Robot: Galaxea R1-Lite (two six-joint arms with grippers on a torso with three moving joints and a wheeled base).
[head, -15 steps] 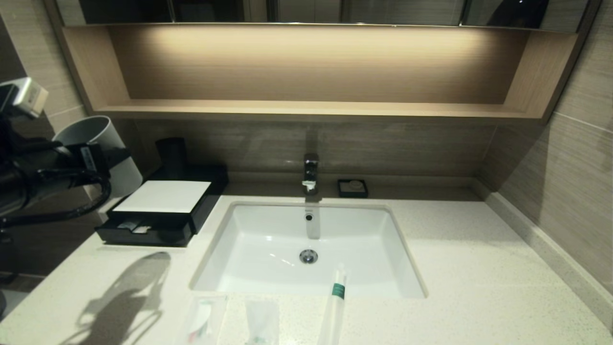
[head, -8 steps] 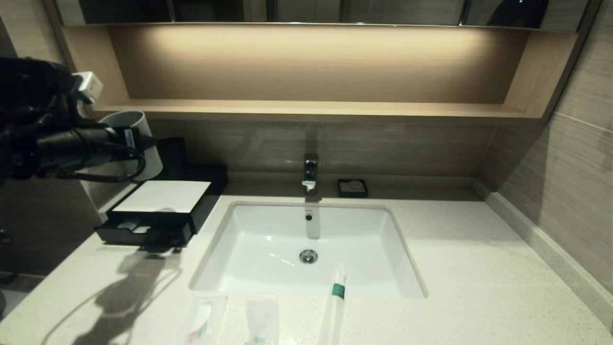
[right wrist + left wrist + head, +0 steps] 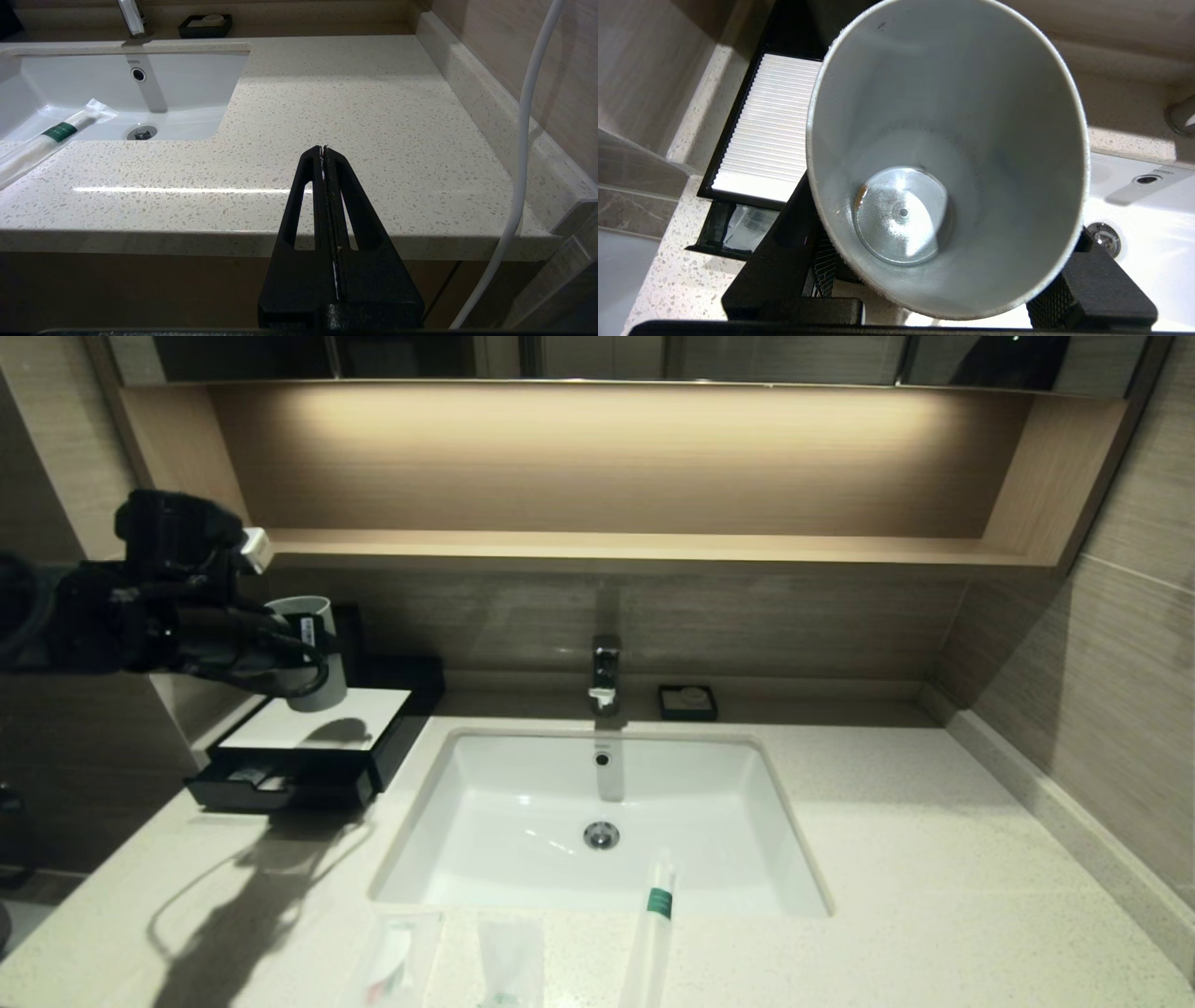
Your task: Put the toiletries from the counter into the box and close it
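Observation:
My left gripper (image 3: 301, 658) is shut on the pale grey cup (image 3: 316, 653) and holds it tilted above the box (image 3: 322, 721), whose drawer (image 3: 271, 791) is slid out with a wrapped item inside. In the left wrist view the cup (image 3: 948, 140) fills the picture, with the box's white top (image 3: 770, 126) beside it. The stick pack (image 3: 655, 919) lies over the front rim of the sink (image 3: 523, 784). Two sachets (image 3: 392, 959) (image 3: 512, 963) lie on the counter (image 3: 934, 859) at its front edge. My right gripper (image 3: 323, 150) is shut and empty over the counter's front right edge.
A faucet (image 3: 605, 674) and a small black soap dish (image 3: 687, 702) stand behind the sink. A black holder (image 3: 334, 630) stands behind the box. The tan wooden shelf (image 3: 607, 546) runs above. Tiled walls close both sides. A white cable (image 3: 523, 140) hangs at the right.
My left arm has carried the cup from the far left edge rightward and further back. It now hangs over the box's top. The toiletries have not moved.

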